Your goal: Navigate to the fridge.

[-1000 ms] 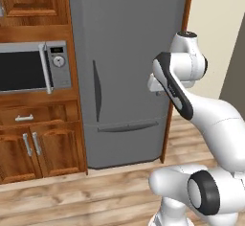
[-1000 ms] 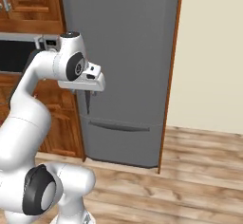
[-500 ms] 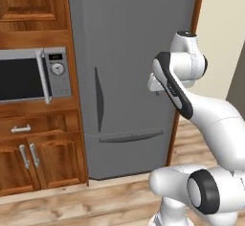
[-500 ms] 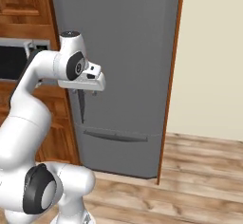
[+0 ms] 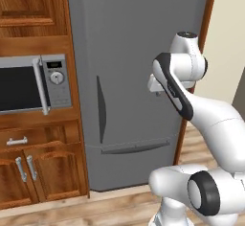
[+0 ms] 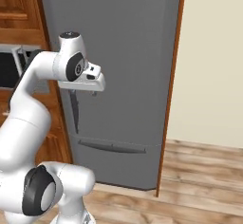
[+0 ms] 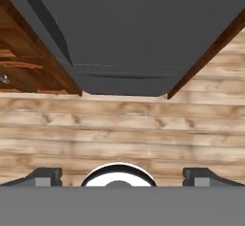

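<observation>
The fridge [image 5: 134, 48] is a tall matte grey appliance right ahead, rising past the top of the left base view. Its dark curved door handle [image 5: 100, 109] runs down the left side, with the horizontal drawer handle [image 5: 135, 147] below it. From the right base view the fridge [image 6: 128, 42] stands just behind my raised arm. The hand view looks down at the fridge's lower front [image 7: 143, 24] and the floor. My gripper [image 7: 122, 178] hangs in front of the door, pointing down, open, with nothing between its fingertips [image 7: 45, 176]. The gripper [image 6: 93, 91] sits near the door handle's height.
A silver microwave [image 5: 29, 84] with a black window sits in wooden cabinetry [image 5: 38, 170] left of the fridge. A wooden side panel [image 6: 172, 90] borders the fridge's right edge, then a beige wall [image 6: 213, 61]. Plank floor [image 7: 119, 124] lies open before the fridge.
The whole picture has shifted as the base drove: the fridge looms larger and closer, and the microwave slid lower in the left view. The arm's pose is unchanged.
</observation>
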You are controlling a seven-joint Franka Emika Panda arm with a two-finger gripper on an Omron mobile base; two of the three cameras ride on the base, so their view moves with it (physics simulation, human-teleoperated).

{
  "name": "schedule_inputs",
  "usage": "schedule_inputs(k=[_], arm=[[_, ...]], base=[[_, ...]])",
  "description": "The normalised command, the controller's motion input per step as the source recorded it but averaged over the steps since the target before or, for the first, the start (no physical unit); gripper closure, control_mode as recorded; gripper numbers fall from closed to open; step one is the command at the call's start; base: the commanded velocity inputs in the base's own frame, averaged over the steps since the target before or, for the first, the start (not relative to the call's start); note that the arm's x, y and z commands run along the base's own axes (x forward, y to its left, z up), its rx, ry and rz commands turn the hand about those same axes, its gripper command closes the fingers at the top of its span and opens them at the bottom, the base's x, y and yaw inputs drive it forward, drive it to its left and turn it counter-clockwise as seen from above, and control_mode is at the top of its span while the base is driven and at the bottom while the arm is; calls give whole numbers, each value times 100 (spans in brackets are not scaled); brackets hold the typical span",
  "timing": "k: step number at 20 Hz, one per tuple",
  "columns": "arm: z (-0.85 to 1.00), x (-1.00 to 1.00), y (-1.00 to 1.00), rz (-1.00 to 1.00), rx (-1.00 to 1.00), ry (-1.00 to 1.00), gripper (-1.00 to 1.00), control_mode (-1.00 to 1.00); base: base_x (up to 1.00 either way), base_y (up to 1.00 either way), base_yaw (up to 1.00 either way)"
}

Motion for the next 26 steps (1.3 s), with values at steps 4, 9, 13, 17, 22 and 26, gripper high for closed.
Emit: schedule_inputs(k=[4,9,13,17,22,26], arm=[[0,0,0,0,0,0,-100,100],[0,0,0,0,0,0,-100,100],[0,0,0,0,0,0,-100,100],[0,0,0,0,0,0,-100,100],[0,0,0,0,0,0,-100,100],[0,0,0,0,0,0,-100,100]], base=[[44,0,0],[55,0,0],[55,0,0],[39,0,0],[35,0,0],[49,0,0]])
